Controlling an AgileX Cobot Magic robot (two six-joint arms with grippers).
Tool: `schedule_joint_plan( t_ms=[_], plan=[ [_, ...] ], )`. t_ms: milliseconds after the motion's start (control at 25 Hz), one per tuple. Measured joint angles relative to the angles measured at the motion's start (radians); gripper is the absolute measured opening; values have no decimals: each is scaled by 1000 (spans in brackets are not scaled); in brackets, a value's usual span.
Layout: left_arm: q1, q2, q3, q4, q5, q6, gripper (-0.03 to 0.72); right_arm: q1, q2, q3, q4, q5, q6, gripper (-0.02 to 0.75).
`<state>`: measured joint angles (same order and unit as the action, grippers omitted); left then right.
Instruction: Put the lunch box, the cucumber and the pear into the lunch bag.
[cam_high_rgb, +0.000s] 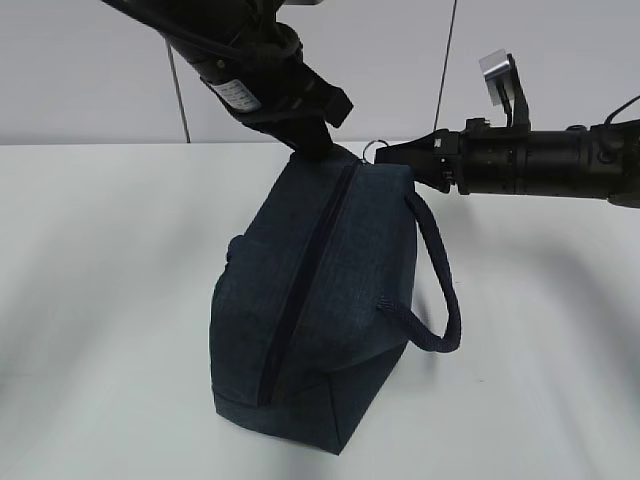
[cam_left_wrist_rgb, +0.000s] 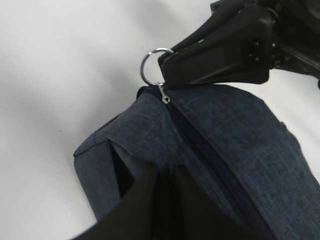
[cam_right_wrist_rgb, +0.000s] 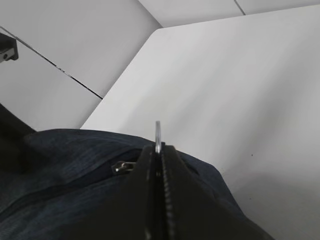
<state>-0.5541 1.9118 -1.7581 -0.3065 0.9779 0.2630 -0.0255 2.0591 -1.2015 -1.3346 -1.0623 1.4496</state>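
Right gripper clenched on ring pull; left gripper pinching lunch bag top edge; table bare around.

The left arm comes down at a slant from the upper left, and its gripper has its jaws closed on the top far corner of the lunch bag. The right arm reaches in level from the right edge, its wrist straight. The right gripper has its 2 jaws pressed together on the silver ring pull.
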Motion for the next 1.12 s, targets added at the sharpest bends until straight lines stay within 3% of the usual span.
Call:
schedule_joint_plan(
  t_ms=[1120],
  plan=[
    [-1,-1,0,-26,6,20,12,-64,44,-18,55,-84,17,0]
  ],
)
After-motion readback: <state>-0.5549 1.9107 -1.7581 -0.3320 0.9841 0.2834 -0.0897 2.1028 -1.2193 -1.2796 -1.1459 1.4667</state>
